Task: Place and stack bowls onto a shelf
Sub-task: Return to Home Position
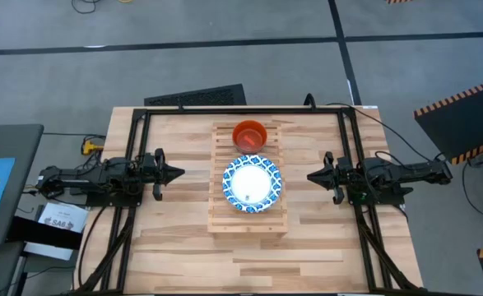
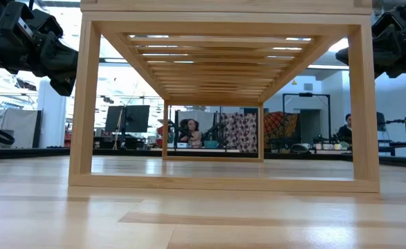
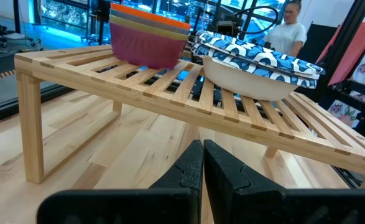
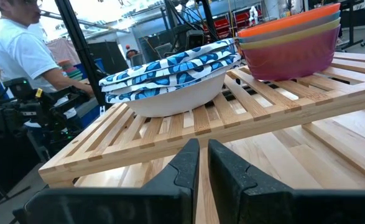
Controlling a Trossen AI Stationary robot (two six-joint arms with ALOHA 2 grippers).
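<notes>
Pale slatted wooden shelf (image 1: 249, 223) holding blue-patterned white bowl stack (image 1: 252, 183), red-topped plain bowl stack (image 1: 249, 133) at its 12 o'clock, left gripper (image 1: 178, 173) at 9 o'clock, right gripper (image 1: 312, 176) at 3 o'clock, both well apart from the bowls, fingers together.

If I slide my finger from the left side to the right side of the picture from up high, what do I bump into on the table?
left gripper → stack of blue patterned bowls → right gripper
</notes>
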